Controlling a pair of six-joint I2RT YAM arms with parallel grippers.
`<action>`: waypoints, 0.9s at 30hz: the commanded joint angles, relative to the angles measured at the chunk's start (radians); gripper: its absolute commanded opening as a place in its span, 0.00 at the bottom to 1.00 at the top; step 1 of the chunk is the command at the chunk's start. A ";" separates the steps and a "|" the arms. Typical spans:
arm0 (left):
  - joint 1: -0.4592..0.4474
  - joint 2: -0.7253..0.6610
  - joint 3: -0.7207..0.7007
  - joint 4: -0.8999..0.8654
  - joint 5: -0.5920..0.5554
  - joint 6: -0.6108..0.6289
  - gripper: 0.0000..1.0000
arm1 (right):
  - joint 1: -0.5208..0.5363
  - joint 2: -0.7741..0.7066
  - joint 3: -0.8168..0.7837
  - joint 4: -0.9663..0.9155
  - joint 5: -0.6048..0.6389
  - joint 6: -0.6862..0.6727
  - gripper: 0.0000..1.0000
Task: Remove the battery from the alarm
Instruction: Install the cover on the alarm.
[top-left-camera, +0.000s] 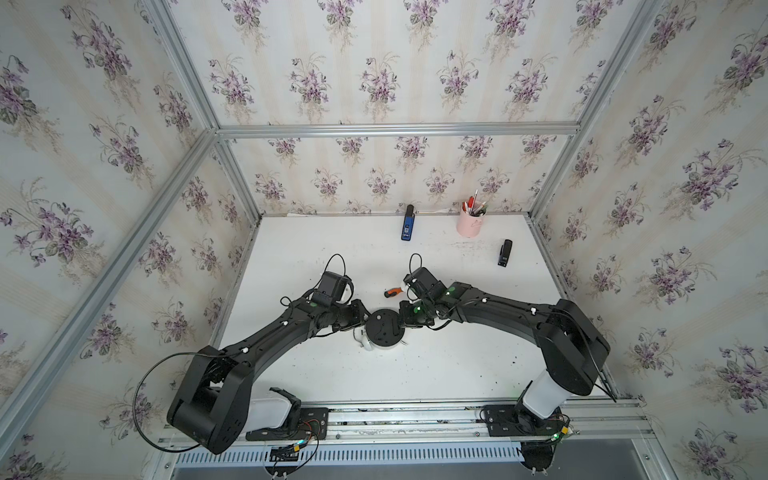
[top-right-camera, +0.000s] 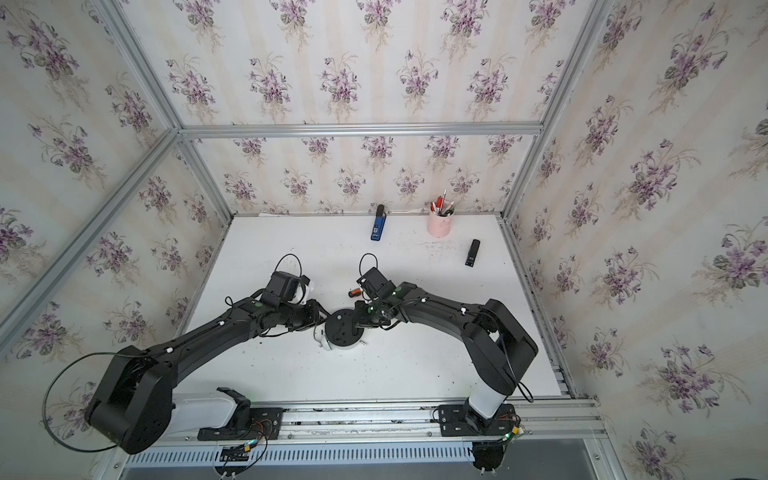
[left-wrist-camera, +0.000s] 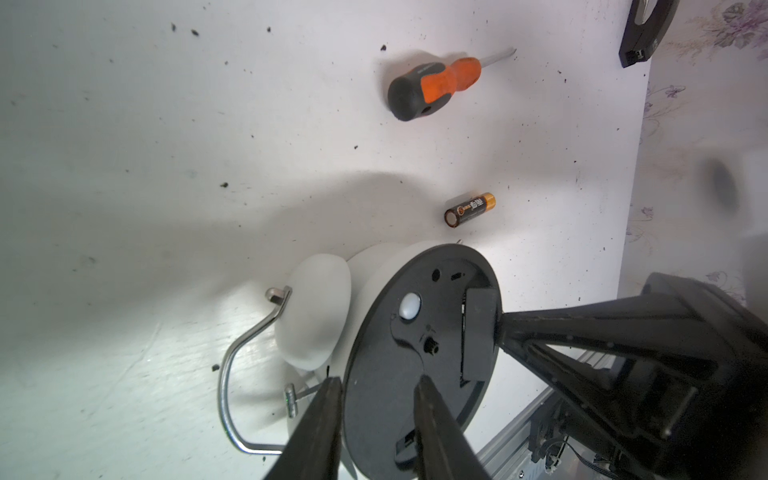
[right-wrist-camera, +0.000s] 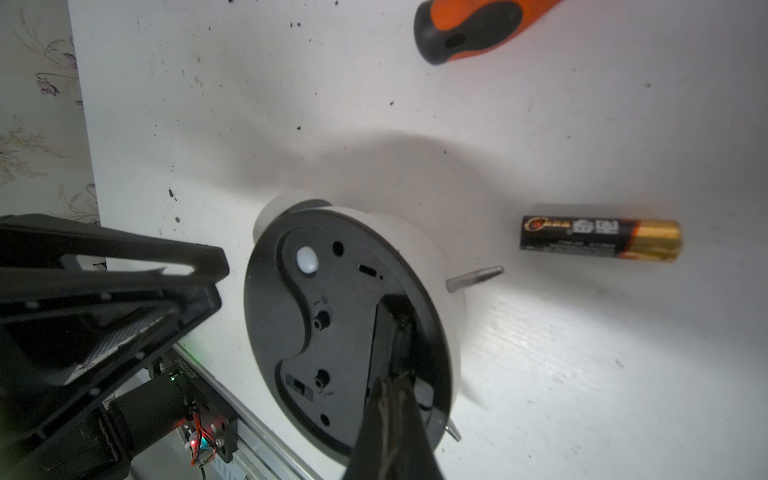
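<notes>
With the small black gold-tipped battery (right-wrist-camera: 598, 239) lying free just on the far side of the round white black-backed alarm (right-wrist-camera: 332, 316), you seem to be finishing: left gripper (left-wrist-camera: 377, 380) clamping its rim, right gripper (right-wrist-camera: 392, 380) pinched shut over its back, both next needing easing away.

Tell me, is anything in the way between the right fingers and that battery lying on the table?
Only the alarm itself: the right fingers, shut, are at its back compartment, and its white rim and a metal foot lie between them and the battery. The battery lies free on the table.
</notes>
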 joint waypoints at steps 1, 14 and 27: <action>-0.001 0.002 0.000 0.007 0.001 0.007 0.34 | 0.000 0.005 -0.003 0.004 0.003 -0.004 0.00; -0.001 0.009 -0.011 0.011 0.000 0.010 0.34 | -0.001 0.001 -0.025 0.040 -0.042 0.002 0.00; -0.002 0.008 -0.015 0.014 -0.002 0.011 0.34 | -0.038 -0.026 0.006 0.003 -0.113 0.003 0.00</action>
